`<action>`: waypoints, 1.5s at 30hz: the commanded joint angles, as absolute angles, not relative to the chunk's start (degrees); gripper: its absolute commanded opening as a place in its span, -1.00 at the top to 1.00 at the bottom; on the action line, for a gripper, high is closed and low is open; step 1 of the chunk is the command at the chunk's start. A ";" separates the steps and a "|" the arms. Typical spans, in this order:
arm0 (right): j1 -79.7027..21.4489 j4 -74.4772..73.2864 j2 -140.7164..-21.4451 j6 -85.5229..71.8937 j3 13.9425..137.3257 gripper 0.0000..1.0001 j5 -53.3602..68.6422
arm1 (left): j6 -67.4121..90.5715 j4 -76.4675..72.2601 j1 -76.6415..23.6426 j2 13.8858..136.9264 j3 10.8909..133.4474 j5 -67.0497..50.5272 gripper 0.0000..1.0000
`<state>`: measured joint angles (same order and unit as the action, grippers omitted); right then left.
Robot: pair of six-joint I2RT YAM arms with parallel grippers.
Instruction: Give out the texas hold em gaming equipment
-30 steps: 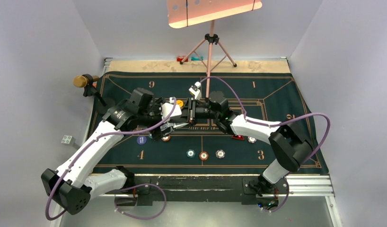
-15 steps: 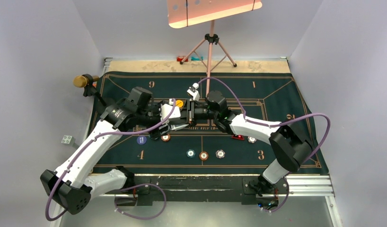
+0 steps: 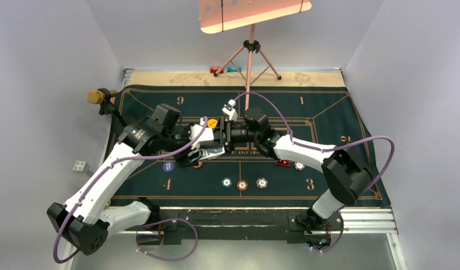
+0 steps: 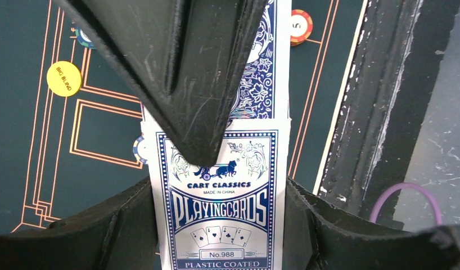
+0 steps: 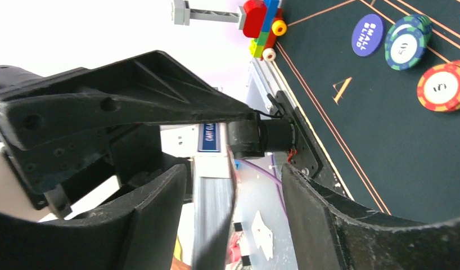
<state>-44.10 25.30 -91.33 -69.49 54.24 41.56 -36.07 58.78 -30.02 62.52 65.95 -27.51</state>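
Note:
A blue-and-white box of playing cards stands between my left gripper's pads, which are shut on its sides. My right gripper faces it from the other end, jaws open, with the box's edge between them and a gap on one side. One right finger overlaps the box's top. Both grippers meet over the mat's middle. On the mat lie a yellow disc, a blue disc, teal, orange-brown and white chips, and a red marker.
The dark green felt mat covers the table. A tripod with a pink board stands at the back. A brass-topped stand sits at the far left corner. A small brick toy lies off the mat's left edge.
My left gripper has shut on the card box, which the right gripper held a second ago. The right gripper's jaws have since opened. Both arms shifted slightly.

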 commanded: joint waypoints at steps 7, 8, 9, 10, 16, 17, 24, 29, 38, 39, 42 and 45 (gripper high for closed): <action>-44.10 9.65 -83.94 -58.32 56.37 -0.42 41.86 | -35.34 62.14 -30.06 60.05 68.69 -29.70 1.00; -44.12 8.39 -83.50 -57.67 56.42 -0.42 41.64 | -35.39 62.23 -29.99 60.05 68.38 -28.99 1.00; -44.12 7.25 -83.16 -57.15 56.49 -0.42 41.56 | -35.30 62.15 -29.98 60.08 68.16 -28.40 1.00; -44.08 6.53 -82.94 -56.85 56.51 -0.42 41.55 | -35.29 62.23 -30.04 60.05 68.00 -27.86 1.00; -44.12 5.21 -83.11 -55.83 56.93 -0.42 41.87 | -35.94 62.30 -30.05 58.73 66.49 -26.20 1.00; -44.11 5.31 -83.33 -55.77 57.09 -0.41 41.98 | -35.95 62.29 -30.06 58.52 66.33 -26.30 1.00; -44.10 6.17 -84.37 -56.19 58.42 -0.39 41.88 | -35.90 63.29 -30.03 57.92 63.95 -28.88 1.00; -44.12 6.35 -84.40 -56.35 58.37 -0.34 41.94 | -35.74 63.54 -30.04 57.84 63.37 -29.17 1.00; -44.12 2.21 -83.85 -53.75 57.48 -0.26 42.54 | -35.33 63.04 -30.04 57.22 64.00 -29.19 1.00; -44.12 1.86 -83.73 -53.56 57.48 -0.23 42.69 | -35.33 63.29 -30.03 57.15 64.13 -29.25 1.00; -43.97 0.82 -82.92 -52.86 57.57 -0.14 42.61 | -35.37 64.00 -30.05 56.65 64.33 -29.53 1.00; -43.16 0.18 -82.11 -52.47 57.51 -0.01 42.56 | -35.34 64.32 -29.99 56.05 64.13 -29.52 1.00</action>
<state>-43.97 1.54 -84.36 -54.43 56.23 41.63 -35.16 64.55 -30.04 57.87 63.09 -27.00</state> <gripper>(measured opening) 0.541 0.710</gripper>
